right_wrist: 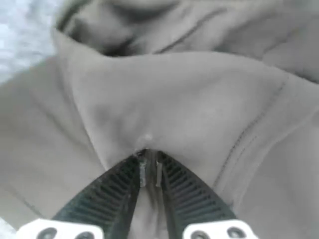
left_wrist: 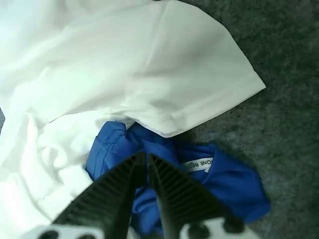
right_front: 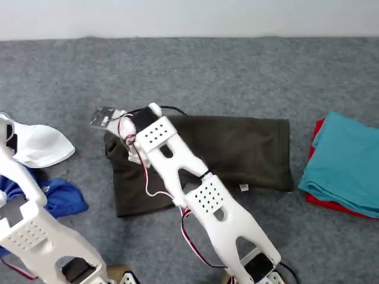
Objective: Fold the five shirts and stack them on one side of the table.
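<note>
Right claw (right_wrist: pixel 148 167) is pinched down on a little ridge of the olive shirt (right_wrist: pixel 189 99), with a small tent of cloth bunched up right at the tips. From above, that grab sits at the shirt's left end (right_front: pixel 131 145), where the fabric is already rumpled and doubled over. The rest of the olive shirt (right_front: pixel 237 148) lies flat across the middle of the table (right_front: pixel 207 77).

My read is that this is the fold-over step on shirt three. To do it well, I'd lift just enough to clear the layer underneath. Then carry the edge straight across toward the far hem and set it down square so the edges line up. The pinch looks pretty shallow, so yanking fast could let the cloth slip out or drag the whole shirt sideways.

Left claw (left_wrist: pixel 147 159) is pressed together with nothing obvious between its tips. It hangs over the blue shirt (left_wrist: pixel 224 184), which is crumpled and partly tucked under the white shirt (left_wrist: pixel 124 64). Both are unfolded at the table's left edge.

Over on the right side, the teal shirt (right_front: pixel 349 165) sits folded on top of the red shirt (right_front: pixel 318 127). That's the stack to add to.
</note>
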